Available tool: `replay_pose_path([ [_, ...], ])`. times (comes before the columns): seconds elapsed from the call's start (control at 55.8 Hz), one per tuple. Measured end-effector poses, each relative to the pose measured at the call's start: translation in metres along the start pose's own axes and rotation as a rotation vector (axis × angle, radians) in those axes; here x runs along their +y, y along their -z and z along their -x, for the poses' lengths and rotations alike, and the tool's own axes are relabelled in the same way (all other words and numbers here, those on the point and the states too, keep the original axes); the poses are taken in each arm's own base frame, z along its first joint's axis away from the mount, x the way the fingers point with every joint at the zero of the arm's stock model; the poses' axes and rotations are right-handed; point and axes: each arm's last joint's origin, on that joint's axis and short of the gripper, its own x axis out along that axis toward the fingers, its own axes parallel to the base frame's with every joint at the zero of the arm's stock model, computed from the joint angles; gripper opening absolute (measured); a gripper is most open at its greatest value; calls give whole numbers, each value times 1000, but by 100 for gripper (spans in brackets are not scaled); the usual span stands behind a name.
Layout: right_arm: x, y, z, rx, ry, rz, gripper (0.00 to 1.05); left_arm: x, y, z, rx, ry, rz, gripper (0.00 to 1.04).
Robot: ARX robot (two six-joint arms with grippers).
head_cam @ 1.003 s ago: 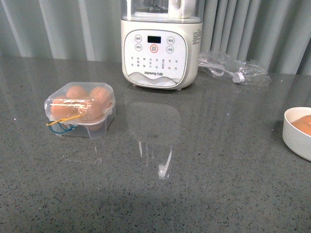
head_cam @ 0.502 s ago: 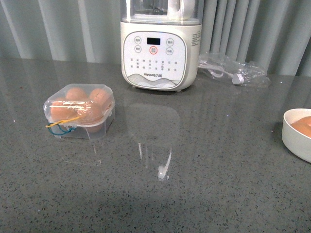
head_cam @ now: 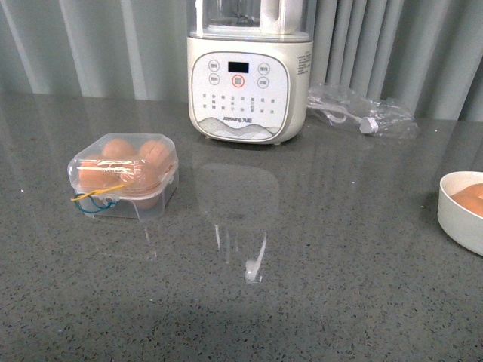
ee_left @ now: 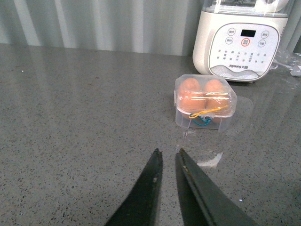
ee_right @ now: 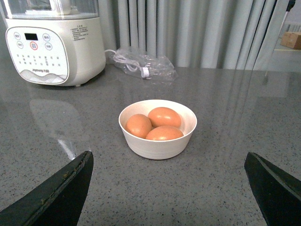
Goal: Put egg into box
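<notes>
A: Left gripper (ee_left: 167,157) state?

B: Seen only from L wrist cam. Two dark fingers (ee_left: 141,197) nearly together, thin gap at tips, holding nothing. Hovering over bare grey countertop (ee_left: 70,117).

A: Box relative to it?

B: Box (ee_left: 204,102) ahead of tips and off to one side, well apart, no contact. Clear lid down over brown eggs inside; yellow and blue bands (ee_left: 205,116) across the near face. In front cam, box (head_cam: 123,176) on the L part of the counter, near the white appliance (head_cam: 247,72).

A: Right gripper (ee_right: 169,188)?

B: Spread wide. Only the two dark finger ends (ee_right: 56,193) visible, one at each lower corner of R wrist cam. Empty.

A: Egg?

B: Three alike orange-brown eggs in white round bowl (ee_right: 157,141). Topmost egg (ee_right: 164,116) resting against the other two (ee_right: 139,125). Bowl ahead of the open fingers, roughly centred between them, apart from both. In front cam, bowl (head_cam: 462,215) cut by R edge, far across the counter from the box.

A: Beyond that?

B: Appliance at the back with control panel (head_cam: 238,83) facing front. Crumpled clear bag with cable (head_cam: 362,111) beside it, on its R. Grey pleated curtain (head_cam: 90,45) behind everything.
</notes>
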Motion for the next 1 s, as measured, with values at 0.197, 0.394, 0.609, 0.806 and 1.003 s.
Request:
replay_pose_path([
  [0.197,0,0,0,0,0,0,97,0,0,0,0,0,0,62],
  [0.394,0,0,0,0,0,0,97,0,0,0,0,0,0,100],
  [0.609,0,0,0,0,0,0,97,0,0,0,0,0,0,98],
  [0.806,0,0,0,0,0,0,97,0,0,0,0,0,0,98],
  [1.003,0,0,0,0,0,0,97,0,0,0,0,0,0,98],
])
